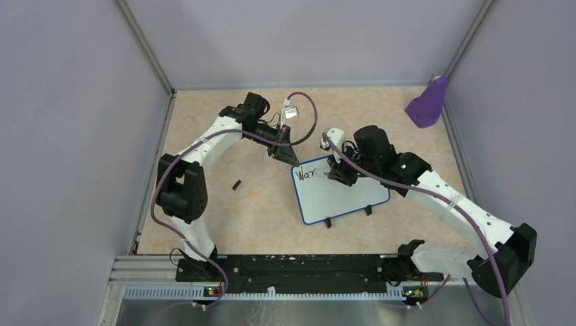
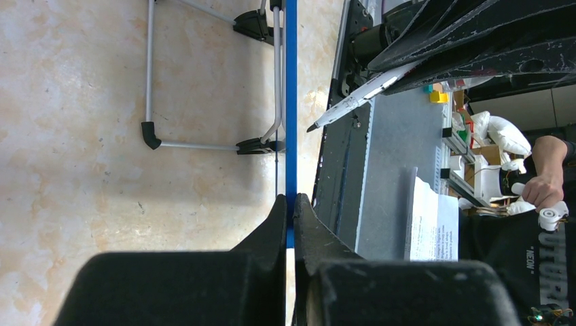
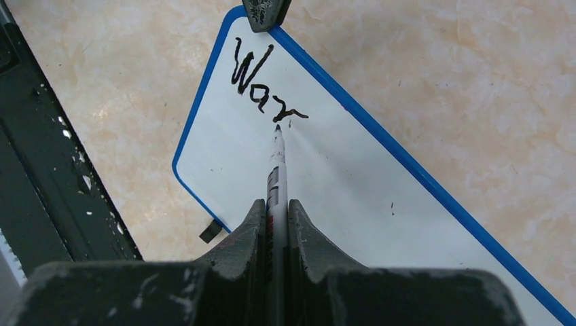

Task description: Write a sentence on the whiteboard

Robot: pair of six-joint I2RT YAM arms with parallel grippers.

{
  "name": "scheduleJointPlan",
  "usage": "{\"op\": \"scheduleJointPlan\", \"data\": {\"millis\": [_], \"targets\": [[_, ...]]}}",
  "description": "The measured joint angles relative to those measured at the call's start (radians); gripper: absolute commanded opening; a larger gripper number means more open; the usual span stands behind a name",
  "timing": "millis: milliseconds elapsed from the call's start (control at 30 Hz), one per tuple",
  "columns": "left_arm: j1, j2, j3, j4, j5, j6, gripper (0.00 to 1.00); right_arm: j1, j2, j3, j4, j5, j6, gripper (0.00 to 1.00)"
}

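The whiteboard (image 1: 343, 197) stands tilted mid-table, white with a blue rim (image 3: 407, 163) and two black feet (image 1: 348, 216) on its near edge. My left gripper (image 1: 289, 157) is shut on the rim at the board's far left corner. In the left wrist view the blue rim (image 2: 291, 102) runs straight into the shut left gripper (image 2: 292, 200). My right gripper (image 3: 276, 207) is shut on a white marker (image 3: 277, 170), whose tip touches the board just below the sentence's first letters, "War" (image 3: 261, 85). The rest of the board is blank.
A purple scoop-shaped object (image 1: 428, 103) leans in the back right corner. A small black cap (image 1: 237, 184) lies on the table left of the board. Grey walls enclose the table, and a black rail (image 1: 292, 265) runs along the near edge.
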Motion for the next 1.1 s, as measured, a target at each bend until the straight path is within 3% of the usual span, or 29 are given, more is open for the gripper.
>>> {"op": "scheduleJointPlan", "data": {"millis": [1100], "targets": [[-0.001, 0.000, 0.000, 0.000, -0.001, 0.000, 0.00, -0.001, 0.021, 0.000, 0.045, 0.050, 0.010, 0.00]]}}
